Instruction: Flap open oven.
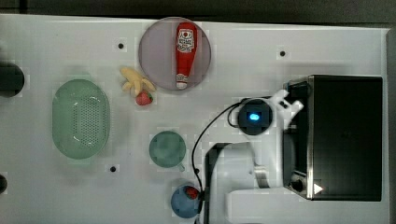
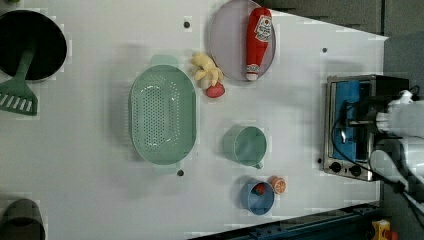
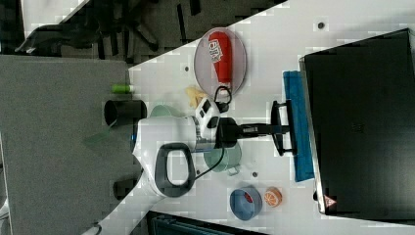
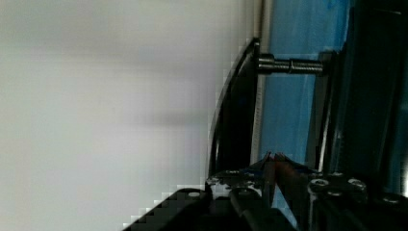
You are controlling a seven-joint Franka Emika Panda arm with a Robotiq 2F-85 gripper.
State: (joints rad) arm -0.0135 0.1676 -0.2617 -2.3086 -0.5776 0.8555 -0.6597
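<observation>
the boxy black-topped oven (image 3: 359,127) stands at the white desk's (image 1: 56,42) edge. the black gripper (image 3: 285,128) is clenched on the dark bar handle (image 3: 289,128). risk: an off-arc pull could slip the handle free.

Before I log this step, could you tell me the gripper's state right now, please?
Gripper: closed on the oven door handle, with the blue glass door of the oven swung partly open.
</observation>
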